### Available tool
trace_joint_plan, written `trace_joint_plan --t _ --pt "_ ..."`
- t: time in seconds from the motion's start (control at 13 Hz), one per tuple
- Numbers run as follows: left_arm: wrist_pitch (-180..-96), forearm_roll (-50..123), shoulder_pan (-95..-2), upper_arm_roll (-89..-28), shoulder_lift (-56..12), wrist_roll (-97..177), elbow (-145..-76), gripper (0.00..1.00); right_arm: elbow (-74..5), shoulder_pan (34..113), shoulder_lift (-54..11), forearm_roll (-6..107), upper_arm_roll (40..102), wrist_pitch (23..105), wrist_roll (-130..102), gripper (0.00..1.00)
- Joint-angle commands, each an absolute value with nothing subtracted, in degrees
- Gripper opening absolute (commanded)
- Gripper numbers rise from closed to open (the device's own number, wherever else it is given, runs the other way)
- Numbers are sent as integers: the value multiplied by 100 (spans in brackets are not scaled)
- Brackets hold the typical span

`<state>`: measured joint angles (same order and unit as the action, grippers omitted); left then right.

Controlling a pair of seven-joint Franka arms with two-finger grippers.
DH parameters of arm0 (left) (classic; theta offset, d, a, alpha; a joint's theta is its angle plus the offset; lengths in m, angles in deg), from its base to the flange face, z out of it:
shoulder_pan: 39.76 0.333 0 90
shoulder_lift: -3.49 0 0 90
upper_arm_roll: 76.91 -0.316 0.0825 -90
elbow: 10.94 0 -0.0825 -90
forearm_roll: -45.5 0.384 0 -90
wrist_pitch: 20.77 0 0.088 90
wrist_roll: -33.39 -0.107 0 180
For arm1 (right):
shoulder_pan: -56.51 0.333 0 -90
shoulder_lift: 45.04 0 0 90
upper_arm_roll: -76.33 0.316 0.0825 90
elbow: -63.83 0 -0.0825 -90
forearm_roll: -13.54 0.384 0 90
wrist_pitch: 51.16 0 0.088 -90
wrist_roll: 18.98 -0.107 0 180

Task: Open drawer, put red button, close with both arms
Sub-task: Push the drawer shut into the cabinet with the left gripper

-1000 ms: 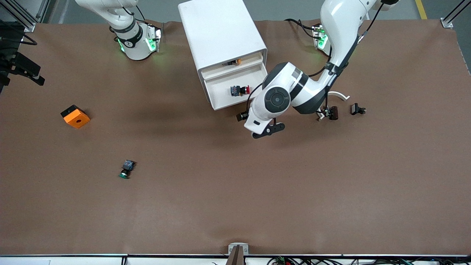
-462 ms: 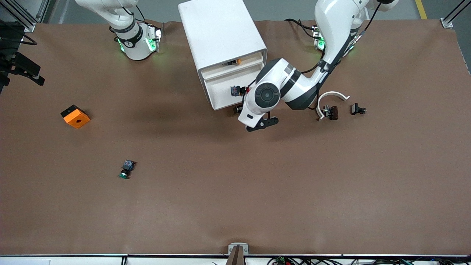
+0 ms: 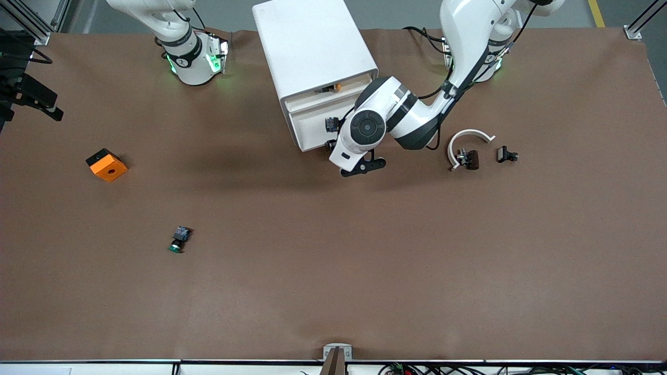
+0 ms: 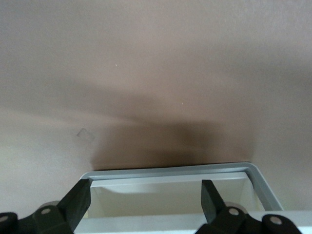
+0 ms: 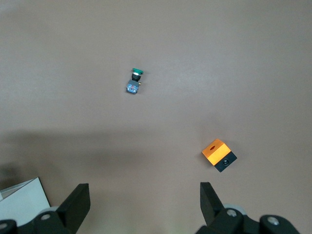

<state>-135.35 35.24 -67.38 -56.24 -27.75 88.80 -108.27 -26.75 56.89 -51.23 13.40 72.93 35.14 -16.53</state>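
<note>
The white cabinet [image 3: 312, 47] stands at the table's robot end. Its lowest drawer [image 3: 311, 136] is pulled out toward the front camera. The red button lies in it; only its dark body [image 3: 330, 124] shows, and the red cap is hidden under the left arm's wrist. My left gripper [image 3: 333, 146] hangs over the drawer's front corner. In the left wrist view it [image 4: 145, 200] is open and empty, its fingers [image 4: 78, 201] just inside the drawer's front rim [image 4: 170, 171]. My right gripper [image 5: 145, 200] is open and empty, high over the table; its arm waits, hand at the front view's left edge.
A green-capped button [image 3: 178, 240] and an orange block [image 3: 106, 164] lie toward the right arm's end, both also in the right wrist view [image 5: 135, 81] [image 5: 219, 155]. A white curved piece [image 3: 469, 136] and small black parts [image 3: 506, 154] lie toward the left arm's end. An orange item [image 3: 329, 88] sits in an upper drawer slot.
The left arm has swung toward the cabinet, and its wrist now covers the button's red cap and the drawer's front corner. The right arm has not moved.
</note>
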Motion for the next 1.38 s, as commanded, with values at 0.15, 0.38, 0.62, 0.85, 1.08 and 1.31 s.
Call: trace_joint_plan --t 0.15,0.38,0.62,0.85,1.08,1.31 --pt "-13503 3486 -6735 -5344 -2639 8946 -10964 100 -2521 5590 -5058 1416 7361 3418 -1731 100" --pt "-13511 3478 -6823 -5326 -2656 8955 -11025 100 -2521 5590 -5058 1424 7361 3418 -1731 100" --pt "-13538 3478 -6937 -5326 -2692 8964 -11025 100 -2521 5590 -5058 1416 7361 3418 -1731 100" --pt "-13564 3460 -7086 -5326 -2700 8964 -11078 100 -2521 5590 -5049 1416 7361 3418 -1731 100" --pt "-13582 3328 -7157 -5291 -2700 8964 -11122 100 -2521 5590 -5058 1416 7361 3427 -1731 100" --pt "-13608 3320 -7245 -5256 -2709 8885 -11122 100 -2521 5590 -5057 1415 7361 3427 -1731 100"
